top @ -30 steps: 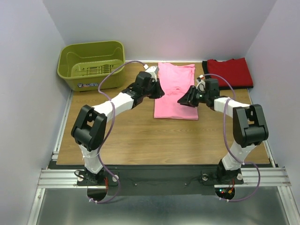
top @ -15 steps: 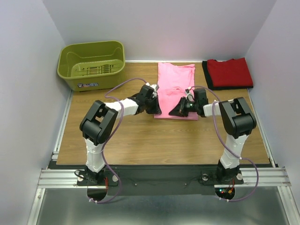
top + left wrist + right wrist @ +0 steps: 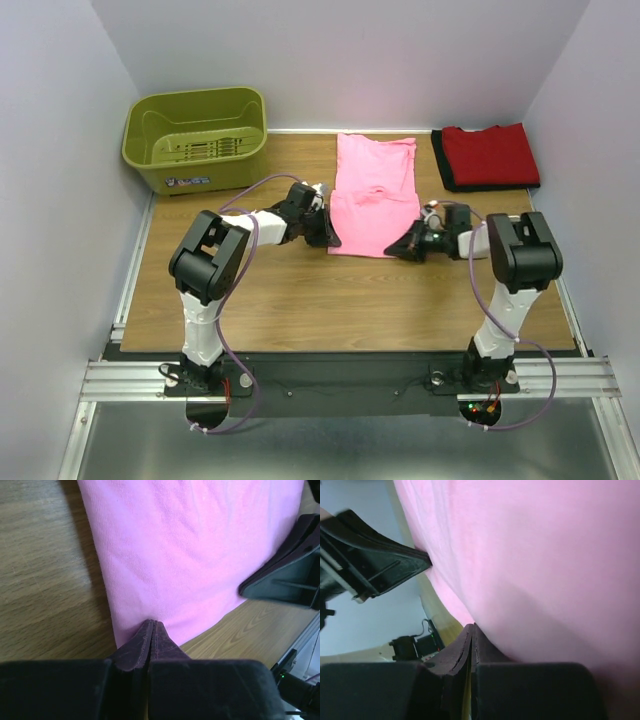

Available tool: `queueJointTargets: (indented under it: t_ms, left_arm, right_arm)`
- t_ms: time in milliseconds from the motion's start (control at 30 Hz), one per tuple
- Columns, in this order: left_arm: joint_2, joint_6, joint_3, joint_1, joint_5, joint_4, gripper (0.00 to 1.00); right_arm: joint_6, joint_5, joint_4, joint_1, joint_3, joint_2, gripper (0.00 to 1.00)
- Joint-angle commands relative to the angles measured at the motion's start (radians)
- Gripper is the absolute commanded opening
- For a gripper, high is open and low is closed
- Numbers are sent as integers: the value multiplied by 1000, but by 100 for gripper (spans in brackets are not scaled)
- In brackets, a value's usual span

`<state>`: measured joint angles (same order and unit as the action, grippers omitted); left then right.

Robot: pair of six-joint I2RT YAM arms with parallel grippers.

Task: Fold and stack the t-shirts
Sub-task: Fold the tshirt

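Lying on the wooden tabletop (image 3: 280, 290), the pink t-shirt (image 3: 372, 200) is spread out in the middle, toward the back. Both arms reach in low to its near edge. The left pincer (image 3: 328, 238) is at the near left corner and the right pincer (image 3: 393, 250) is at the near right corner. In the left wrist view the two fingers (image 3: 142, 645) are pressed tight together right at the pink hem. The right wrist view shows the same thing at its own corner. I think each one has the cloth nipped between its tips, though the tips hide the very edge.

The red t-shirt (image 3: 490, 152) lies folded in the far right corner. A black one (image 3: 440, 165) peeks out under it as a thin edge. A green basket (image 3: 195, 135) stands at the far left, well apart from the shirts.
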<state>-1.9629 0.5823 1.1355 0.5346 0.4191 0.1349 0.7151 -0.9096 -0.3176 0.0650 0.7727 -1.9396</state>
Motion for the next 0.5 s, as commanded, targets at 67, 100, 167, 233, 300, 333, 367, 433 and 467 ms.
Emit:
queueJointTargets:
  t_ms: [67,100,167,233,300,333,367,433,467]
  left_arm:
    - [-40,-22,-45,-15,-31,-81,0]
    - [-37,-22,-46,-15,-31,-80,0]
    - [-33,-21,-48,-15,-34,-80,0]
    - [-31,-22,-52,-16,-34,-80,0]
    - [-27,-21,-56,-18,-37,-80,0]
    - [-24,-19,-57,-16,-39,-78,0]
    - [-21,-19,-57,-16,-39,-78,0]
    - [-19,-18,-60,-18,-36,-78,0]
    - [-19,-15,-65,-16,-36,-78,0]
  right_arm:
    - [-120,37,25,-189,-92,62,2]
    - [-118,53,23,-206,-98,64,1]
    - [-115,60,15,-240,-108,62,1]
    - [-95,63,-3,-257,-118,62,1]
    - [-79,75,-31,-281,-144,67,1]
    - [-66,80,-29,-290,-153,71,1]
    - [-62,86,-31,-307,-176,83,1]
    - [-49,118,-29,-317,-197,97,1]
    - [-45,124,-31,-320,-205,103,1]
